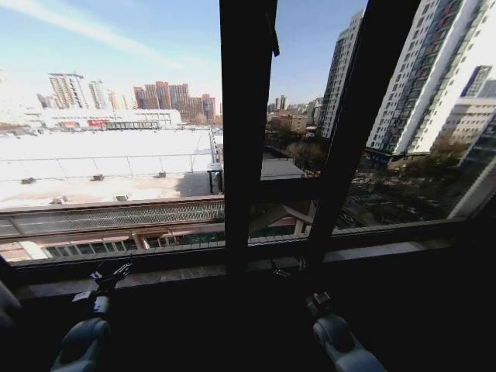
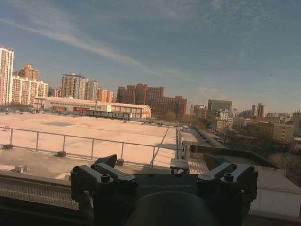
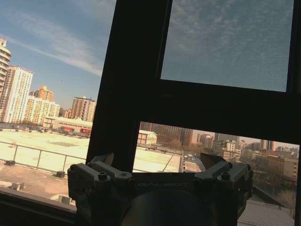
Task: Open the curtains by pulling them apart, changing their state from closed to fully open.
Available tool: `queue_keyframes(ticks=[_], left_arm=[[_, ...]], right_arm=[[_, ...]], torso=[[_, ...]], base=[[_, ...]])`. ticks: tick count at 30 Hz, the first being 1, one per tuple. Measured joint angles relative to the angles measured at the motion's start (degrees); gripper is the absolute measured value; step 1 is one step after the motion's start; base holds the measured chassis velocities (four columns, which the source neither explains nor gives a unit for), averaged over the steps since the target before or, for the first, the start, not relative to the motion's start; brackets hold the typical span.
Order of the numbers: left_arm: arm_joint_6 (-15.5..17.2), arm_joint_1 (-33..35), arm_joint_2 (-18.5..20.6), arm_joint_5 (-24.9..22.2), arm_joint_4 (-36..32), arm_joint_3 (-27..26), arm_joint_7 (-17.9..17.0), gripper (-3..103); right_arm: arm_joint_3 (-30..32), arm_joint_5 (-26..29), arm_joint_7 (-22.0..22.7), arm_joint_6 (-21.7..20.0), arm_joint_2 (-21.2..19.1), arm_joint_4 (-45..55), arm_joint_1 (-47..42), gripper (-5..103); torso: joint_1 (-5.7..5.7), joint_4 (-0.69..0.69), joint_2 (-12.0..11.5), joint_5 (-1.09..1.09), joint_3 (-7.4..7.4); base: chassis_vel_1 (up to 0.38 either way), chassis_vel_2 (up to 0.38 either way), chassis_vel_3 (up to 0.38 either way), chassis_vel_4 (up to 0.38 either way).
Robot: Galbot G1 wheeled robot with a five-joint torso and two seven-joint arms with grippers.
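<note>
The curtains are out of view; bare glass and city rooftops face me. My left gripper (image 1: 108, 275) hangs low at the left, level with the window sill, and its wrist view shows it (image 2: 160, 162) open with nothing between the fingers. My right gripper (image 1: 318, 302) sits low, right of centre, in the shadow at the sill. Seen from its own wrist, the right gripper (image 3: 157, 160) is open and empty too, and it points at the black vertical bar.
A thick black vertical frame bar (image 1: 246, 132) splits the window at the centre, and a slanted one (image 1: 353, 132) stands to its right. A horizontal crossbar (image 3: 211, 101) joins them. The dark window sill (image 1: 194, 271) runs across in front of both arms.
</note>
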Motion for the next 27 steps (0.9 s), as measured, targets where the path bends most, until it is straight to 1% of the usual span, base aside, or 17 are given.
queue_keyframes(ticks=[8, 10, 12, 13, 15, 20, 27], left_arm=[[0.0, 0.0, 0.0, 0.0, 0.0, 0.0, 0.0, 100], [0.0, 0.0, 0.0, 0.0, 0.0, 0.0, 0.0, 100], [0.0, 0.0, 0.0, 0.0, 0.0, 0.0, 0.0, 100], [0.0, 0.0, 0.0, 0.0, 0.0, 0.0, 0.0, 100], [0.0, 0.0, 0.0, 0.0, 0.0, 0.0, 0.0, 100], [0.0, 0.0, 0.0, 0.0, 0.0, 0.0, 0.0, 100], [0.0, 0.0, 0.0, 0.0, 0.0, 0.0, 0.0, 100]], right_arm=[[0.0, 0.0, 0.0, 0.0, 0.0, 0.0, 0.0, 100], [0.0, 0.0, 0.0, 0.0, 0.0, 0.0, 0.0, 100], [0.0, 0.0, 0.0, 0.0, 0.0, 0.0, 0.0, 100], [0.0, 0.0, 0.0, 0.0, 0.0, 0.0, 0.0, 100], [0.0, 0.0, 0.0, 0.0, 0.0, 0.0, 0.0, 100], [0.0, 0.0, 0.0, 0.0, 0.0, 0.0, 0.0, 100], [0.0, 0.0, 0.0, 0.0, 0.0, 0.0, 0.0, 100]], torso=[[0.01, -0.01, 0.0, -0.01, 0.0], [0.0, 0.0, 0.0, 0.0, 0.0], [0.0, -0.02, 0.0, 0.03, -0.01], [0.0, -0.01, 0.0, -0.02, 0.0], [0.0, 0.0, 0.0, -0.03, 0.0], [0.0, 0.0, 0.0, 0.02, 0.0], [0.0, -0.01, 0.0, 0.01, 0.0]], base=[[-0.357, -0.368, 0.331, 0.355], [-0.354, -0.343, 0.359, 0.347], [-0.354, -0.36, 0.33, 0.36], [-0.352, -0.373, 0.334, 0.379], [-0.342, -0.373, 0.35, 0.371], [-0.348, -0.33, 0.351, 0.329], [-0.35, -0.353, 0.368, 0.35]])
